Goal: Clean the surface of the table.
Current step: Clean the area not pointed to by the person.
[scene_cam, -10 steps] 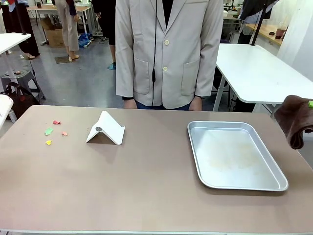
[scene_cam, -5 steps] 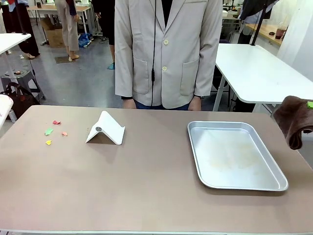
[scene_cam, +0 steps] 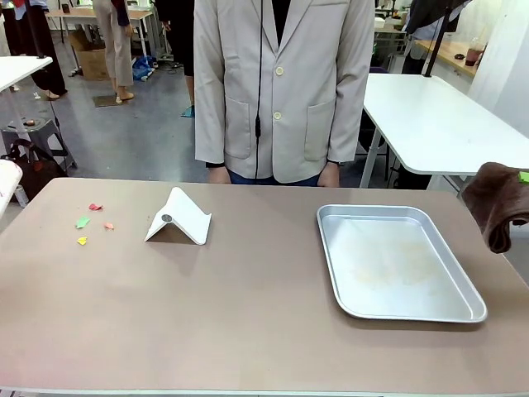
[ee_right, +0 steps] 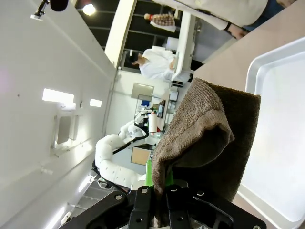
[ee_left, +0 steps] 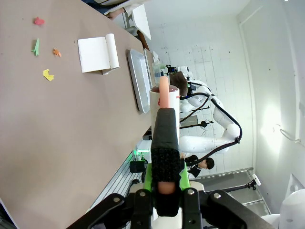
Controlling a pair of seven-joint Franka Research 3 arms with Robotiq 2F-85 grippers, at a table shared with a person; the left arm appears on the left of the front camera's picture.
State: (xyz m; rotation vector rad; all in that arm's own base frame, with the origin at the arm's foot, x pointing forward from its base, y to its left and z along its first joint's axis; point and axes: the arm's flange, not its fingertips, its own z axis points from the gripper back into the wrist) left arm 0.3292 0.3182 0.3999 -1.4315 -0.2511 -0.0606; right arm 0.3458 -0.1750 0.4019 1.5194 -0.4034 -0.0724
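A grey floor stretches away behind, with a white-topped table at the right. The corner of another shows at the left above a small metal stool, and wooden benches and a cardboard box stand at the far end. In the wrist views the walls are white with bright patches of light, and a round lamp glows against a dark ceiling.
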